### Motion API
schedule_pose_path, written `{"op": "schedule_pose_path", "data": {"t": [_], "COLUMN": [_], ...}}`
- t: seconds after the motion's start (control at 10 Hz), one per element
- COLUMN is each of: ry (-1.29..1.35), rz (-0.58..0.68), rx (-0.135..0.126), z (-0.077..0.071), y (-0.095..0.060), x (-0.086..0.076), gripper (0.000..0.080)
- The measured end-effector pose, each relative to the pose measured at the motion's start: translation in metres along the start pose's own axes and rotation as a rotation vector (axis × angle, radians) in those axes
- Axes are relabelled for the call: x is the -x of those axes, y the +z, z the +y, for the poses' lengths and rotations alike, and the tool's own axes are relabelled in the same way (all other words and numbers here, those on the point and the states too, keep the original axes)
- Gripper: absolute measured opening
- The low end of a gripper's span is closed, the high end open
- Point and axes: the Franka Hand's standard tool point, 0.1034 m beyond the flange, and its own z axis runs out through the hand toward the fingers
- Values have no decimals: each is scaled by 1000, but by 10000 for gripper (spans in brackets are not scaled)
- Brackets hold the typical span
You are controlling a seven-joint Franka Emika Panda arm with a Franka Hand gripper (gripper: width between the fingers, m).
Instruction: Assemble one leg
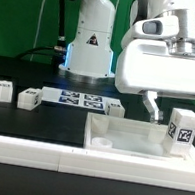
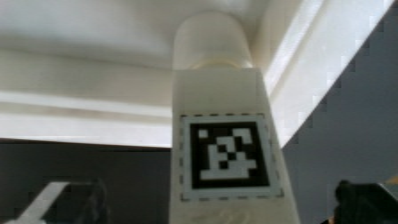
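The leg [image 1: 181, 130] is a small white block with a black-and-white tag. It stands upright at the right end of the large white tray [image 1: 119, 141] in the exterior view. My gripper [image 1: 178, 106] hangs just above it. In the wrist view the leg [image 2: 224, 130] runs between my two dark fingertips [image 2: 54, 205], and its square far end meets the tray's round corner post. There is a gap on each side of the leg, so my gripper [image 2: 210, 208] is open around it and not touching it.
Two more small white legs [image 1: 5, 92] [image 1: 28, 98] stand at the exterior view's left, and another [image 1: 114, 107] stands behind the tray. The marker board [image 1: 80, 100] lies flat between them. The robot's white base [image 1: 91, 44] rises behind.
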Motion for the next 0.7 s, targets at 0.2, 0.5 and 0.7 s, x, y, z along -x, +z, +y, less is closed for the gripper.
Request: {"op": "schedule_pose_path", "data": {"t": [0.2,0.5,0.7], "ry": [0,11,11], "rz": [0,3,-26], "rx": [0,-1,-7], "z": [0,1,-1], "y": [0,-14,-13], "x": [0,-15,-13], "gripper": [649,649,649]}}
